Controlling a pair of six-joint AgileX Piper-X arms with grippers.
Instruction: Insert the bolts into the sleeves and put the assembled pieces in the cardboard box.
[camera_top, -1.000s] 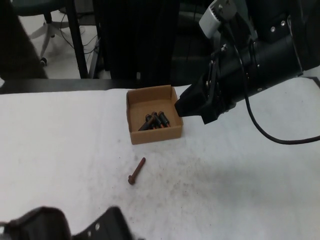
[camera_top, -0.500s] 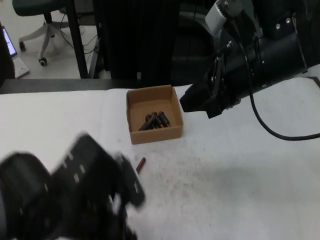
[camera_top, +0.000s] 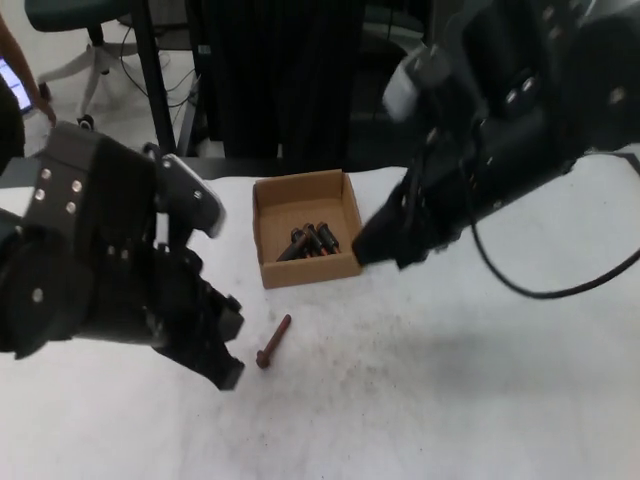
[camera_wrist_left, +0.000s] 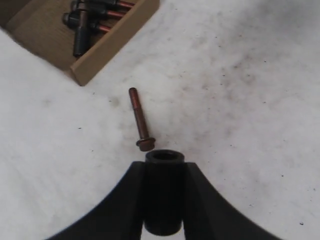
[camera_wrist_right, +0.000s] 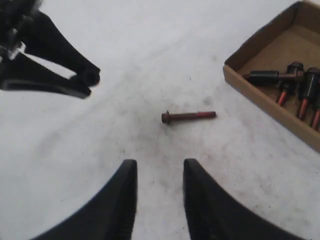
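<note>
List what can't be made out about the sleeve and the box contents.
Black cylindrical sleeve: its sides, left wrist view, covered by the left end effector gripping it.
Brown cardboard box: count of black assembled pieces inside; cut by the frame edge in both wrist views, too small in high view.

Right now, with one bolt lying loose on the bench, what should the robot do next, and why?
Probably lower the open right gripper onto the loose bolt and grasp it: the left gripper holds a sleeve, so the bolt is the missing part.
</note>
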